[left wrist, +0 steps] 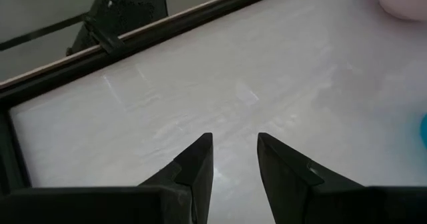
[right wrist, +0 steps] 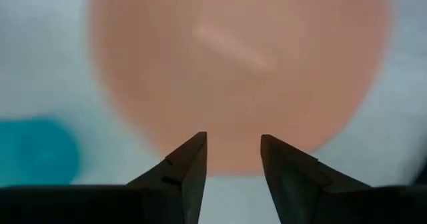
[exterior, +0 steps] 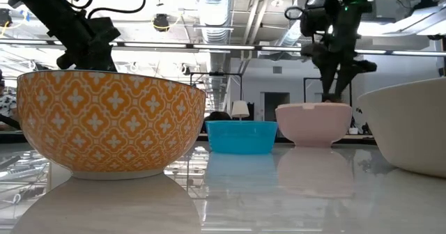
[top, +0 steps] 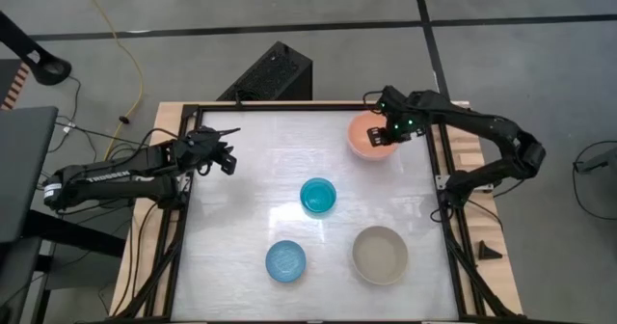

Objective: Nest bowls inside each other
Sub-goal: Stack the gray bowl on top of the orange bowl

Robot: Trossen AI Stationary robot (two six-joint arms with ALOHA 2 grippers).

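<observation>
No nesting done: four bowls seen from above, all apart on counter (top: 241, 189). Salmon bowl (top: 366, 139) at 1 o'clock, teal bowl (top: 317, 196) centre, light-blue bowl (top: 285, 260) at 6, grey-beige bowl (top: 379, 255) at 5. Right end effector (top: 393, 131) over salmon rim, fingers parted, gripping nothing. Left end effector (top: 228, 153) at 10, open, idle.

One camera looks straight down on the whole worktop (top: 241, 189). Another sits at worktop level, facing the room. Each wrist camera looks past its own fingers, close to the surface. All views share the salmon-pink bowl (top: 366, 136).
</observation>
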